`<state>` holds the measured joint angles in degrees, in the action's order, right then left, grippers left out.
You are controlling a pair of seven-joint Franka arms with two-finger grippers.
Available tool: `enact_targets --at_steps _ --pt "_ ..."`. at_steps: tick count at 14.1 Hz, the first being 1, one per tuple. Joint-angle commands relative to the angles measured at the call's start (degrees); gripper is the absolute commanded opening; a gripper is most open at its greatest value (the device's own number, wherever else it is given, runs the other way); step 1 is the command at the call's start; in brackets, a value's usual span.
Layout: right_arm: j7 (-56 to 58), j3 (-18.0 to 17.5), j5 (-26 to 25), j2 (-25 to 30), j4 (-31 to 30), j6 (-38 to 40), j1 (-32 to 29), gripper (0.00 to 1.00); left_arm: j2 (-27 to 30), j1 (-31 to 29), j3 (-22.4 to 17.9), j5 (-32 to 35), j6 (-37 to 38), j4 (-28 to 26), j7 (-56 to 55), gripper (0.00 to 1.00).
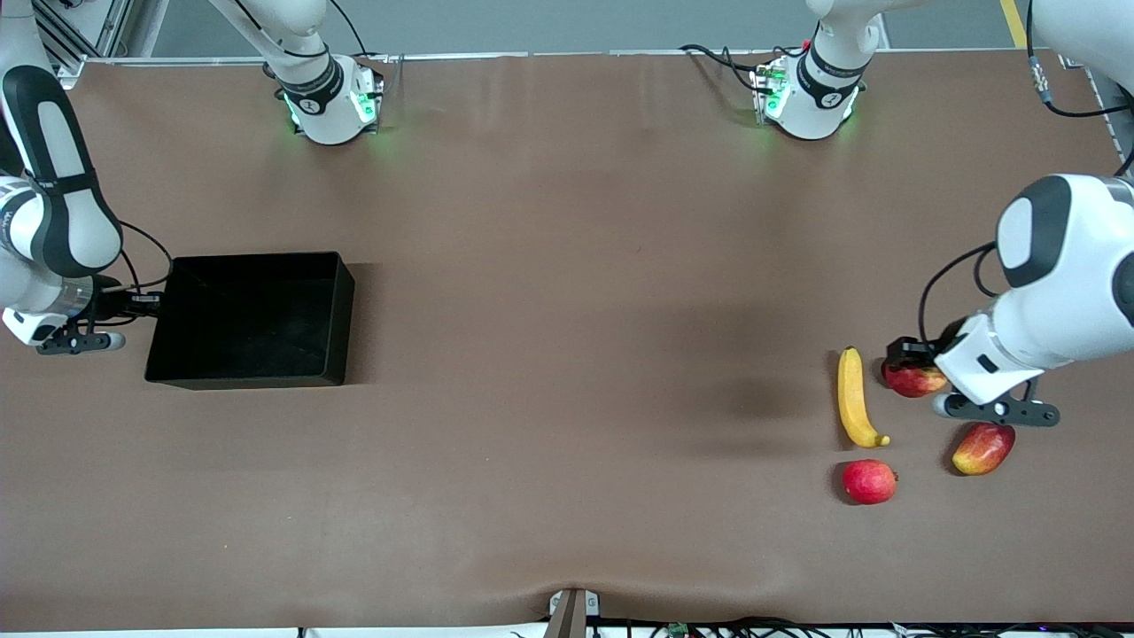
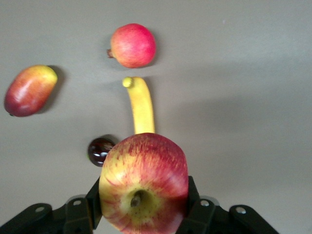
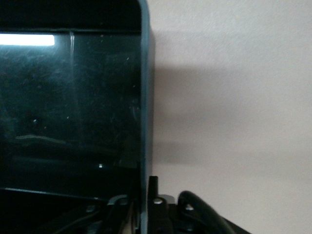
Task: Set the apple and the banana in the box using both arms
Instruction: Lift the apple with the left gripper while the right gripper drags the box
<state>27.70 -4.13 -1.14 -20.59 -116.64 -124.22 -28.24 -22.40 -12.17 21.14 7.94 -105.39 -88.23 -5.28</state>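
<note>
Two end effectors work apart: the left [image 2: 144, 214] pinches the apple [image 2: 144, 183] by the banana [image 1: 855, 397]. The right [image 3: 146, 204] clamps the box [image 1: 257, 266] wall at the counter's other end, so the apple must travel the counter's length.

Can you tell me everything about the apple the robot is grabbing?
The apple is small and round, red with yellowish streaks, and yellow-green around a dimple that holds a short brown stem. Its skin looks smooth. The left gripper is shut on it, one black finger pressing each side. It is at the left arm's end of the table, beside the banana. It hangs well above the table.
</note>
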Motion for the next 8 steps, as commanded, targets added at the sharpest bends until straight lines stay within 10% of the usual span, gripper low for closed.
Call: enact_targets --at_steps 1,8 --pt "0.6 -1.1 -0.1 1.8 1.5 6.4 -0.1 0.0 2.1 -0.4 3.6 -0.7 -0.8 -3.4 -7.4 0.0" --pt "-12.9 -1.1 7.0 1.8 18.8 35.6 12.1 0.0 2.7 -0.2 11.7 -0.3 -6.7 -7.6 -20.5 0.0"
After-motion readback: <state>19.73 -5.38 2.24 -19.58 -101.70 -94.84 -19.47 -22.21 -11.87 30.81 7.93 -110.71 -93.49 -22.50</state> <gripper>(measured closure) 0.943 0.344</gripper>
